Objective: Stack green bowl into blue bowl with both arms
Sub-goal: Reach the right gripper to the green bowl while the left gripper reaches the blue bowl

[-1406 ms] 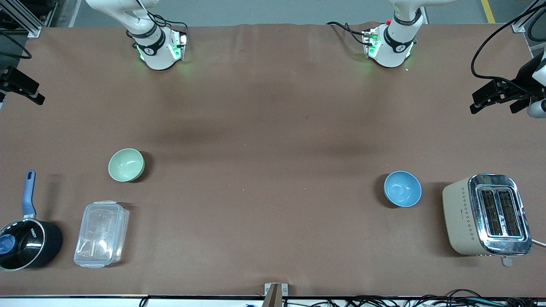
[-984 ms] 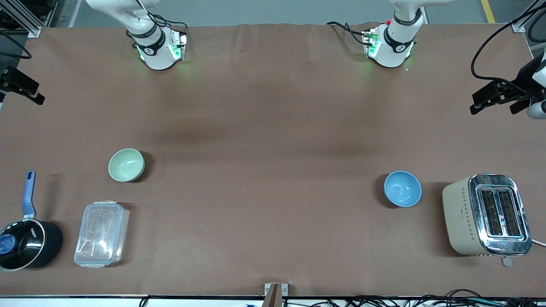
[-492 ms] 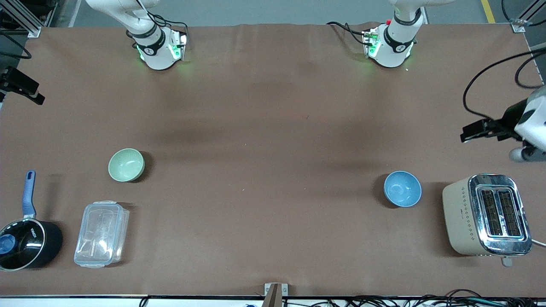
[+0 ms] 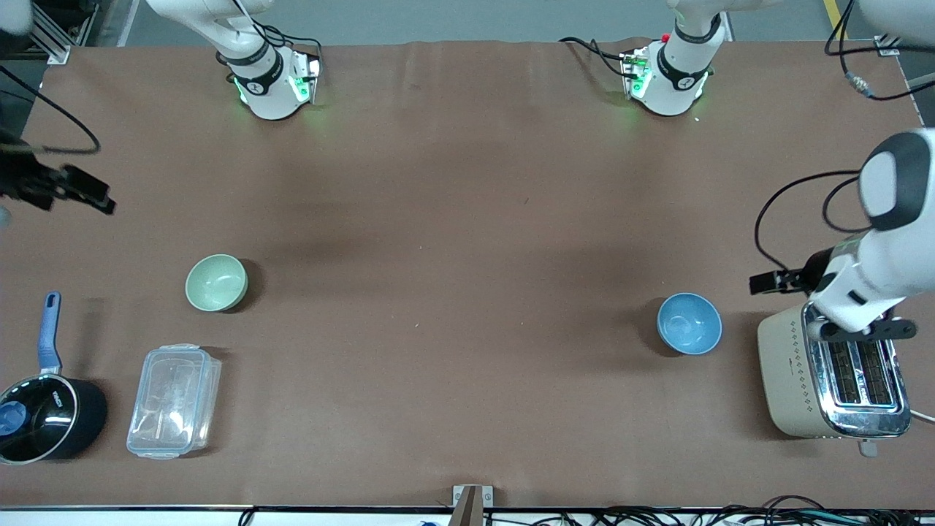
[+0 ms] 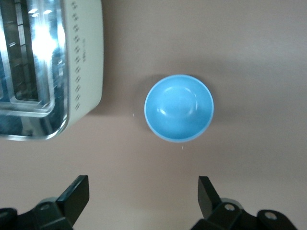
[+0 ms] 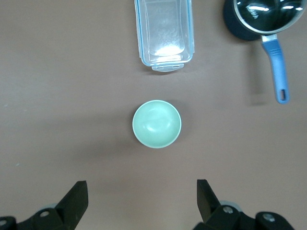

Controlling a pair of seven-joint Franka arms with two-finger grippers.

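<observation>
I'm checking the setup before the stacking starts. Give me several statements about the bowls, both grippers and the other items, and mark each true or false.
1. The green bowl sits inside the blue bowl. False: they rest apart, the green one toward the right arm's end of the table and the blue one toward the left arm's end.
2. The left gripper has open jaws and holds nothing. True.
3. The right gripper is shut on the green bowl. False: its jaws are open and the bowl lies on the table.
4. The blue bowl stands beside the toaster. True.
5. The clear plastic container lies between the green bowl and the black saucepan. False: it is beside the saucepan, nearer the front camera than the bowl.
</observation>
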